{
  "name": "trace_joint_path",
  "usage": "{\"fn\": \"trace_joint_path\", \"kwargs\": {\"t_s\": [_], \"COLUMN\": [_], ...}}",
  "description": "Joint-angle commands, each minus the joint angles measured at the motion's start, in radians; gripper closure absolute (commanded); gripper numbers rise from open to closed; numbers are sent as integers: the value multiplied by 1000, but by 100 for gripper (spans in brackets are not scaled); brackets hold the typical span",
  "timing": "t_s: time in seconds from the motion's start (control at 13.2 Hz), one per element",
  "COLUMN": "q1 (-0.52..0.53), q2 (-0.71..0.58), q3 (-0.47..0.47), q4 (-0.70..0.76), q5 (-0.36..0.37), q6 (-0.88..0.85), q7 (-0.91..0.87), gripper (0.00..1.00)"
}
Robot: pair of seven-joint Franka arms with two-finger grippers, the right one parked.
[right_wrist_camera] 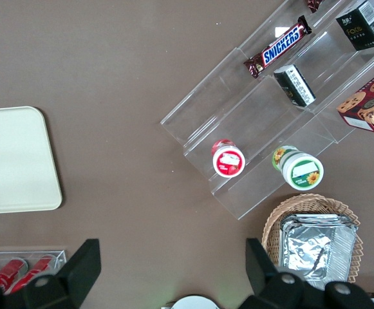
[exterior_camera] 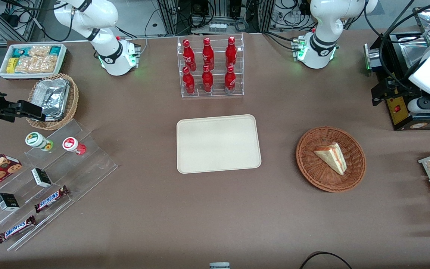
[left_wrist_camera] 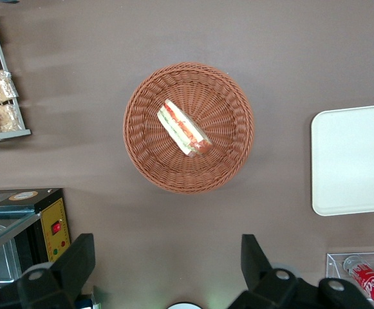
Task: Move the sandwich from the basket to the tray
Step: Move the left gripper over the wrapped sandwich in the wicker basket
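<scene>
The sandwich (exterior_camera: 332,157) is seen lying in the basket (exterior_camera: 314,166), filling stripe exposed, with the basket set on the brown worktop (exterior_camera: 215,209) beside the tray (exterior_camera: 218,144), toward the working arm's end. The tray is bare and well apart from the basket. The pincer (left_wrist_camera: 167,273) is held high above the worktop near the oven, well away from the basket, fingers (left_wrist_camera: 77,261) spread wide with nothing gripped.

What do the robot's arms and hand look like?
The arms are glossy white with black joint bands, on round bases lit green, with black cables trailing from them. The working arm's hand has two black wedge-shaped fingers, set wide apart, on a dark body with round grey screw heads.
</scene>
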Motion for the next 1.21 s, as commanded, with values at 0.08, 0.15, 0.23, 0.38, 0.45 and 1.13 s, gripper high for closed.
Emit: {"fn": "trace_joint_path", "kwargs": {"t_s": [0.08,0.15,0.23,0.38,0.45,1.13], "q1": [-6,-6,-5,0,6,14], "q2": [-16,-12,-8,-18,-20,58], "q3": [18,17,17,18,17,20], "q4": [-10,-13,-20,-127,-183,-565], "q5": [-19,-19,-19,-7,-7,-18], "q6": [-16,-14,-5,113,165,690], "q7": [-2,-3,-3,-2,-3,-368], "gripper": [0,0,0,0,0,0]}}
